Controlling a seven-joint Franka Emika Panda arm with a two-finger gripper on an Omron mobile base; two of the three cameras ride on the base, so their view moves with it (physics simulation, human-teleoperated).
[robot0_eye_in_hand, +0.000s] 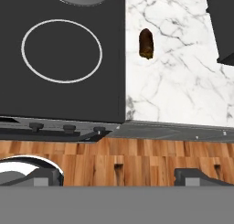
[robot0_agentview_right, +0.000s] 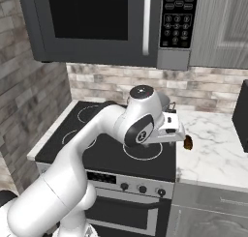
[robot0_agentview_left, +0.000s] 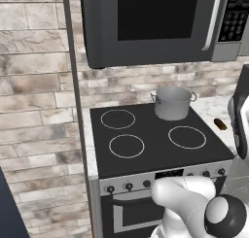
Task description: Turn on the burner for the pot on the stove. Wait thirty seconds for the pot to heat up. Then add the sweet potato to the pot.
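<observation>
Gripper (robot0_eye_in_hand: 151,173) hung open, empty, above stove (robot0_agentview_left: 146,149) front edge. Sweet potato (robot0_eye_in_hand: 146,43) lay on counter (robot0_eye_in_hand: 183,81), right of stove; pot (robot0_agentview_left: 172,102) far right burner. Likely fetch step: next descend, straddle potato, close.

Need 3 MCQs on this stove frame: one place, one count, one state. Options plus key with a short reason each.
1. Where does the sweet potato lie?
A. in the pot
B. on the marble counter beside the stove
C. on a burner ring

2. How many white rings mark the stove around the pot?
A. one
B. five
C. three

3. How is the gripper?
A. open, holding nothing
B. shut on the sweet potato
C. shut on a knob

Key: 1 B, it rests on white marble right of the black glass. 2 C, the left base view shows three bare rings. 3 A, the hand view shows the fingertips apart over the floor.
</observation>
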